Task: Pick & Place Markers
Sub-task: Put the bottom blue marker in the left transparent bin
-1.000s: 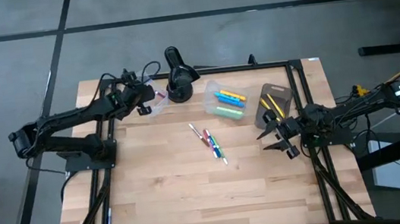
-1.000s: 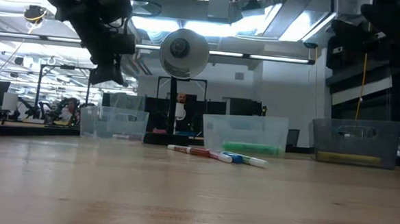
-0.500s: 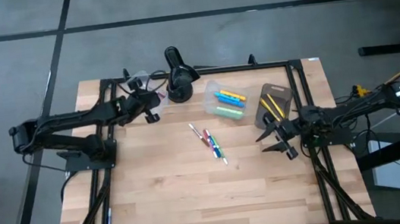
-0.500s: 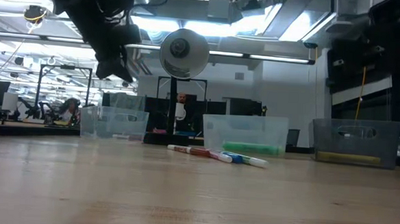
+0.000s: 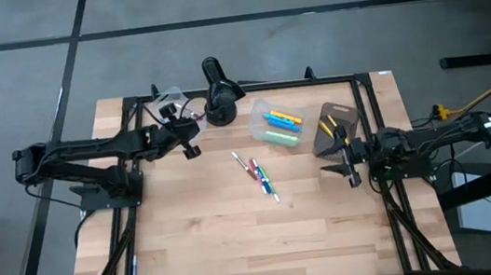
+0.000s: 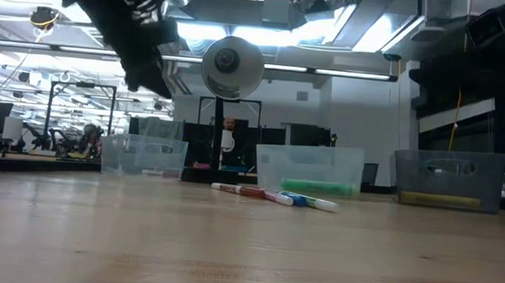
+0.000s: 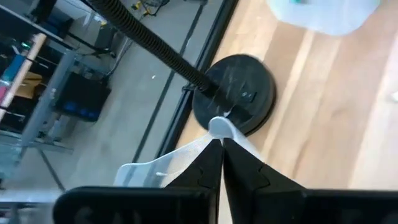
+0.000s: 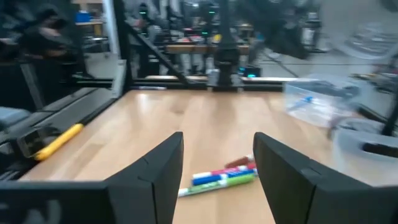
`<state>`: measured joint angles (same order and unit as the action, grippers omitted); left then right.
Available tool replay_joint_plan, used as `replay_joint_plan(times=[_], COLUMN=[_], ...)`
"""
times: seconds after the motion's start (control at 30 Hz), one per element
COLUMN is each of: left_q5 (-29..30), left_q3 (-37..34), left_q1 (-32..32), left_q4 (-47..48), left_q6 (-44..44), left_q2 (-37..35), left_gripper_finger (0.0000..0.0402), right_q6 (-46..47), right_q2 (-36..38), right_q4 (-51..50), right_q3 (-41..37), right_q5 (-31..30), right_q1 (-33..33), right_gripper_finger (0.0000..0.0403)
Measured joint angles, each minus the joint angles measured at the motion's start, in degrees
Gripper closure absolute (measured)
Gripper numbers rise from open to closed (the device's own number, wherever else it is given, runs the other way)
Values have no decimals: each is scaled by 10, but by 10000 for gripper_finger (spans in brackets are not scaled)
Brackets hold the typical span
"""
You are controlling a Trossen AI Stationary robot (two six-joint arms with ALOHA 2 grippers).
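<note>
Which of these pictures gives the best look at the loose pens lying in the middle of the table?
The high view: the loose pens lie fully visible on the bare wood, bunched together. The low view shows them edge-on in a row. The right wrist view shows them between its claw's fingers, blurred. The left wrist view misses them.

A robotics lab or workshop. The wooden bench (image 5: 211, 236) sits inside a black metal frame (image 5: 370, 122) on a grey concrete floor (image 5: 216, 47) marked with dark lines. The low view looks past the bench's far edge into a large open hall with ceiling strip lights (image 6: 325, 72), rows of workstations with equipment (image 6: 54, 135) and a person (image 6: 227, 136) in the distance.
</note>
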<state>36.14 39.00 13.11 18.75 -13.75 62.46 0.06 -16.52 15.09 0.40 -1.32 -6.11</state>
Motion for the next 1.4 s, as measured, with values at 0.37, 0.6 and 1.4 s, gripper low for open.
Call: replay_joint_plan(times=[0.37,0.6,1.4], left_q5=[-126,-251,-327], left_q3=[104,107,107], left_q1=[-39,-75,-250], left_q4=[155,174,269], left_q6=[120,137,308], left_q2=[0,0,12], left_gripper_finger=[386,386,272], right_q6=[8,-15,25], right_q2=[93,107,106], right_q4=[-123,-146,-146], right_q3=[0,7,7], right_q5=[-67,-67,-66], right_q1=[0,0,0], right_gripper_finger=[209,209,209])
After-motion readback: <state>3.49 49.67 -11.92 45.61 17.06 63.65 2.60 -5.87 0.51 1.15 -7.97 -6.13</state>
